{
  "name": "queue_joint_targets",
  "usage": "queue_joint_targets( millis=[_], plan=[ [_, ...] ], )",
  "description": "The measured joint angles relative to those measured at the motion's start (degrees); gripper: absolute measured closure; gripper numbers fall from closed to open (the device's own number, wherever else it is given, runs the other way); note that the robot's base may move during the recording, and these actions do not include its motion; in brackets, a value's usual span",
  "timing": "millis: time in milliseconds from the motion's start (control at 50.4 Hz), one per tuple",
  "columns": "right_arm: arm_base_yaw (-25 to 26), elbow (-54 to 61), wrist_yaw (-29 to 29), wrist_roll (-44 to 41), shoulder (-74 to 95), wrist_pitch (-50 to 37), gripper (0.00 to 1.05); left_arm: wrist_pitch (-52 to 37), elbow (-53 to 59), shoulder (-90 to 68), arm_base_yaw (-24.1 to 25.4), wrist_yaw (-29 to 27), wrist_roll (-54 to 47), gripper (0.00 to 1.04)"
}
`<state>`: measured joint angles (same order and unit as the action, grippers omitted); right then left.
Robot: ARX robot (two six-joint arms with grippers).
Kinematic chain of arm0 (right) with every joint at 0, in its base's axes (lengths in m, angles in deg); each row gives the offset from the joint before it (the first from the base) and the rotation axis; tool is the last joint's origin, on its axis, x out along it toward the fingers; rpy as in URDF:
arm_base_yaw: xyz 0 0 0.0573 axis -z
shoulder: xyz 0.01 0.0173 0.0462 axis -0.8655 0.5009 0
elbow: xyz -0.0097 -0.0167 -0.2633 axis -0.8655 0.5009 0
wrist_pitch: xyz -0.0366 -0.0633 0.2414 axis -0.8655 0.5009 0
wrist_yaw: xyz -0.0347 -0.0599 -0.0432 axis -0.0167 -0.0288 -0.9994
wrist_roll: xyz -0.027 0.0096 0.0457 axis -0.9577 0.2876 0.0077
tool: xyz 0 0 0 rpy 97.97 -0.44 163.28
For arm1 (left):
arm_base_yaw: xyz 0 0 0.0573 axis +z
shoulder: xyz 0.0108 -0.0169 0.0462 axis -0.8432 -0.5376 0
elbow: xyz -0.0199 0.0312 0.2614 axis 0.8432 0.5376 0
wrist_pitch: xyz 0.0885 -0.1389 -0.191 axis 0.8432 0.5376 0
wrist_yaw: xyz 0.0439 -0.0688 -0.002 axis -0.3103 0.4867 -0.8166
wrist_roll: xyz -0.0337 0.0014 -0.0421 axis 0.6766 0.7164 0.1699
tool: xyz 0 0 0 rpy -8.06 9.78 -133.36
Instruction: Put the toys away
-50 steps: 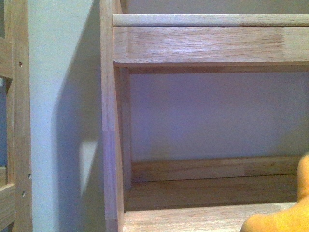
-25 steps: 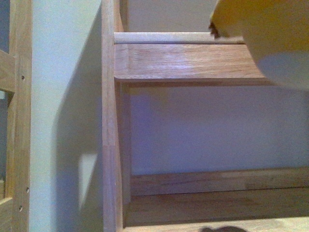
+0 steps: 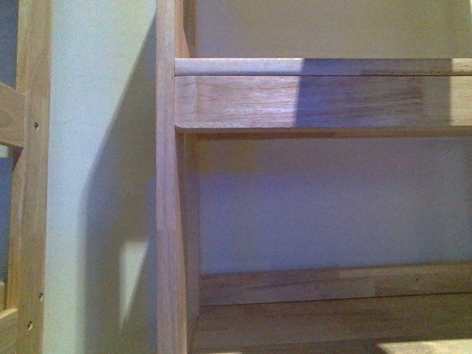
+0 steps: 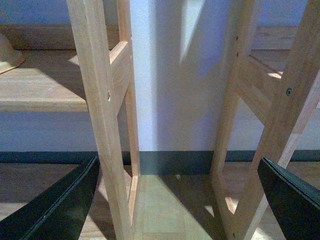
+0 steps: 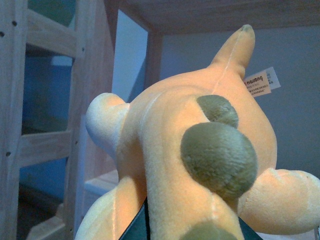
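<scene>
Plush toy (image 5: 190,165) under shelf board (image 5: 225,12), wall (image 5: 295,125) behind, side frame (image 5: 45,125) beside

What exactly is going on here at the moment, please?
The robot is putting away an orange plush toy. Its right gripper appears to be shut on the toy, holding it up close to the wooden shelf unit. A paper tag sticks out from the toy. The left gripper is open and empty, facing wooden uprights. The front view shows only the shelves, without the toy.
</scene>
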<state>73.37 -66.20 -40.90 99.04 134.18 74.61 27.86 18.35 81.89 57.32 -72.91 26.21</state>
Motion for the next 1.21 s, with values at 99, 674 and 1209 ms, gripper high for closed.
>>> queue_joint_targets(
  millis=[99, 674, 1209],
  plan=[
    [-7.9, -11.7, -7.1, -4.4, 9.3, 6.2, 0.98, 0.0, 0.0, 0.0, 0.0, 0.0, 0.0, 0.06],
    [-24.3, -50.8, -23.3, -2.5, 46.0, 23.0, 0.98, 0.0, 0.0, 0.0, 0.0, 0.0, 0.0, 0.06],
    [-31.2, -58.9, -16.6, 14.1, 57.4, 24.5, 0.98, 0.0, 0.0, 0.0, 0.0, 0.0, 0.0, 0.06]
  ],
)
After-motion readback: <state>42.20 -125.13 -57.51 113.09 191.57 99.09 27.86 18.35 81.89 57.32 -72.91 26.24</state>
